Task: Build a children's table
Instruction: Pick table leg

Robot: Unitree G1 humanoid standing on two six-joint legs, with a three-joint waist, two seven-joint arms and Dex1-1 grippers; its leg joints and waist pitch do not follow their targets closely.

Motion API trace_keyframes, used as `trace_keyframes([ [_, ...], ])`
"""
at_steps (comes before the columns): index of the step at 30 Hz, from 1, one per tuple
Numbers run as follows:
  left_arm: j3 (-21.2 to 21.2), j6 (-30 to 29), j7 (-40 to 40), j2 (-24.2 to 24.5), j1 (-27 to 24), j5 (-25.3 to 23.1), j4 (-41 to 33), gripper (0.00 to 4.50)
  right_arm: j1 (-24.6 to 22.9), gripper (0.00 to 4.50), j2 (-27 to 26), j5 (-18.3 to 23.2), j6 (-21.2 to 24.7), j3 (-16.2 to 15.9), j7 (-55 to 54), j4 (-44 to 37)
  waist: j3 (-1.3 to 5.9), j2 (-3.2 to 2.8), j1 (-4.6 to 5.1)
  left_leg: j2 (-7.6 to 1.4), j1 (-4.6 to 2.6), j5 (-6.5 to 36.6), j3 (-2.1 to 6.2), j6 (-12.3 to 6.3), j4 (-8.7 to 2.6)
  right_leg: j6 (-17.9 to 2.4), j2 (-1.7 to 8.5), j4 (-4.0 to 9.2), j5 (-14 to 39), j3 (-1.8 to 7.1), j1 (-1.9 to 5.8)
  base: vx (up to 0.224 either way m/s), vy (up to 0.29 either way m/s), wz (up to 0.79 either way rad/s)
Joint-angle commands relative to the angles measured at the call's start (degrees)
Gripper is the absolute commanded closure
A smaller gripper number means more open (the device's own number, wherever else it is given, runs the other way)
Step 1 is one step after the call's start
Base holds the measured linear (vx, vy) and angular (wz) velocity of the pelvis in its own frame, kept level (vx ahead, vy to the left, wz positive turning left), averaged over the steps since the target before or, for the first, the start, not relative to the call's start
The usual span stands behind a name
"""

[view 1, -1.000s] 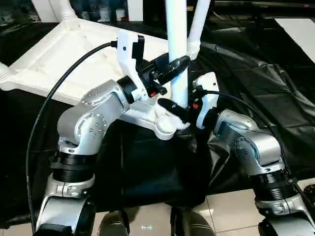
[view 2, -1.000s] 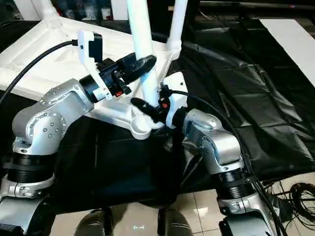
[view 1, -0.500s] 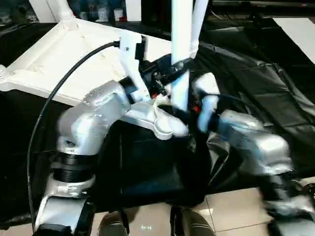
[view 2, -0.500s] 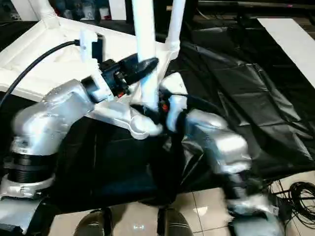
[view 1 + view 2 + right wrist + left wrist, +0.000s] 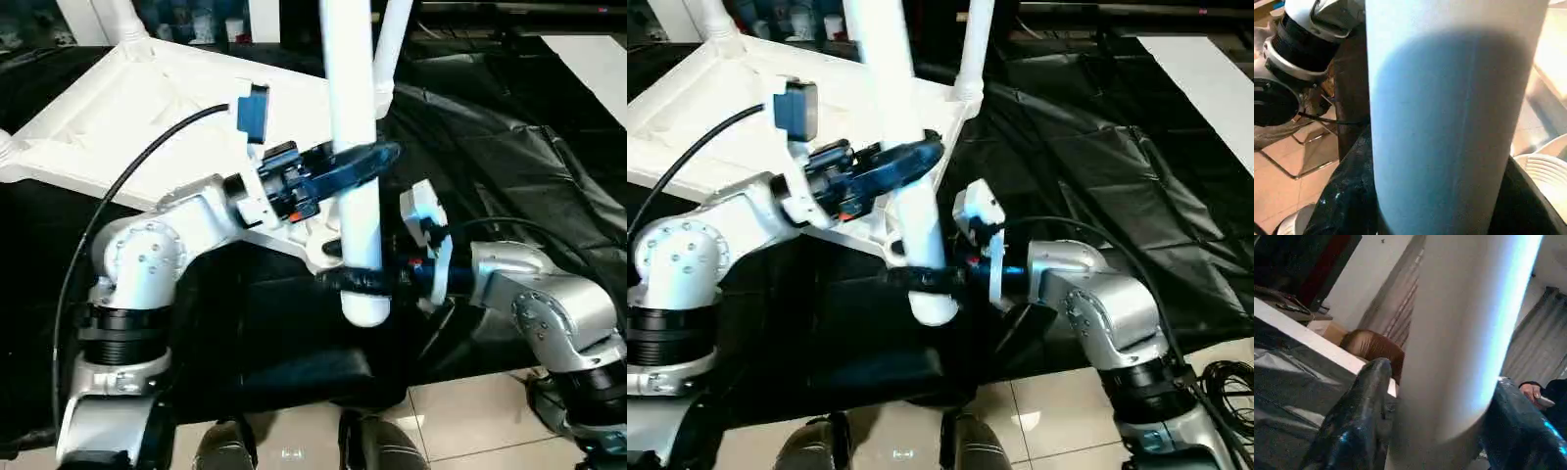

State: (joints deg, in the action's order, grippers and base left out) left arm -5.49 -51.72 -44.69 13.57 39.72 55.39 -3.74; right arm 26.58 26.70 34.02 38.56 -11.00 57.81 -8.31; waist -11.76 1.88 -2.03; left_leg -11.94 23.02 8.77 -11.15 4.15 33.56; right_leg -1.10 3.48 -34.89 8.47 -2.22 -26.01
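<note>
The white tabletop lies upside down on black cloth at the back left. Two legs stand in its far corners. A third white leg hangs upright in front of the near corner socket, its rounded end just below and in front of that corner. My left gripper is shut on this leg at mid-height. My right gripper is shut on it close to the lower end. In the wrist views the leg sits between black fingers.
Crumpled black cloth covers the work surface to the right. Tiled floor lies at the near edge, with cables at the right. A person's hand shows in the left wrist view. A ribbed white socket is beside the leg.
The held leg has come toward me, so its end now hangs in front of the corner socket. My right arm swung out; its gripper now holds near the leg's end.
</note>
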Motion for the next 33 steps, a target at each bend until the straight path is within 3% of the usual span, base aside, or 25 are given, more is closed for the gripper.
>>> trace_keyframes([
  [1,-1.2,-0.7,0.4,0.4,0.7,0.8,-0.1,2.01,-0.1,2.61,0.1,0.6,0.1,0.2,0.5,-1.5,5.04,0.20,-0.18,-0.45,-1.28,8.0,0.36,-2.78,-3.30,-10.5,3.08,4.11,15.5,2.37,3.86,0.000,0.000,0.00],
  [6,-2.3,-1.4,1.0,-0.1,0.7,2.0,0.3,2.49,0.0,2.61,0.1,0.5,0.3,0.3,0.7,-1.5,4.99,0.26,-0.15,-0.44,-1.23,8.3,0.38,-2.81,-3.34,-10.3,3.13,4.20,16.1,2.37,3.96,0.000,0.000,0.00],
  [16,-3.4,-1.6,2.4,-0.4,0.9,3.6,0.4,2.58,-0.1,2.61,-0.5,-1.9,-2.8,0.4,-1.0,-1.0,4.98,0.18,-0.17,-0.44,-1.22,8.9,0.41,-2.02,-3.44,-9.5,3.16,4.39,17.7,2.34,3.80,0.000,0.000,0.00],
  [17,-3.1,-1.2,2.6,-0.3,0.7,2.8,0.1,2.58,0.0,2.61,-1.1,-1.4,-2.5,0.7,-1.3,-0.6,5.01,0.12,-0.16,-0.44,-1.25,8.9,0.42,-2.07,-3.46,-9.6,3.14,4.39,17.6,2.34,3.82,0.000,0.000,0.00],
  [19,-3.0,-0.8,3.0,-0.3,0.6,2.3,-0.2,2.58,0.1,1.91,-1.7,-0.9,-2.0,1.2,-2.0,-0.4,5.08,0.10,-0.17,-0.49,-1.33,8.6,0.38,-2.26,-3.42,-9.8,3.11,4.34,16.8,2.36,3.79,0.000,0.000,0.00],
  [21,-2.0,0.5,3.2,0.2,0.7,0.0,-1.3,2.58,0.6,1.92,-2.9,-0.3,-1.2,2.1,-3.8,0.0,5.11,0.07,-0.15,-0.52,-1.29,8.6,0.38,-2.27,-3.43,-9.8,3.05,4.29,16.4,2.35,3.81,0.000,0.000,0.00],
  [24,1.3,2.5,3.6,2.3,1.4,-5.1,-3.7,2.67,1.6,1.54,-3.2,-2.9,-0.4,1.7,-8.6,0.6,5.16,0.03,-0.11,-0.65,-1.47,8.1,0.46,-1.75,-3.58,-9.2,3.08,4.27,16.7,2.36,3.68,0.000,0.000,0.00],
  [26,3.1,3.6,3.9,3.5,2.0,-7.7,-5.0,2.68,2.3,1.51,-3.1,-3.1,1.0,1.9,-9.7,1.5,5.23,0.06,-0.05,-0.67,-1.51,7.8,0.45,-1.44,-3.58,-9.1,3.07,4.20,16.5,2.39,3.74,0.000,0.000,0.00],
  [33,3.9,5.0,5.3,3.8,2.9,-9.6,-6.3,2.70,3.6,1.51,-1.8,-3.1,3.7,2.6,-9.8,2.1,5.64,0.11,-0.16,-0.51,-1.36,6.0,0.20,-1.77,-3.25,-10.6,2.96,3.57,11.4,2.50,4.13,0.000,0.000,0.00],
])
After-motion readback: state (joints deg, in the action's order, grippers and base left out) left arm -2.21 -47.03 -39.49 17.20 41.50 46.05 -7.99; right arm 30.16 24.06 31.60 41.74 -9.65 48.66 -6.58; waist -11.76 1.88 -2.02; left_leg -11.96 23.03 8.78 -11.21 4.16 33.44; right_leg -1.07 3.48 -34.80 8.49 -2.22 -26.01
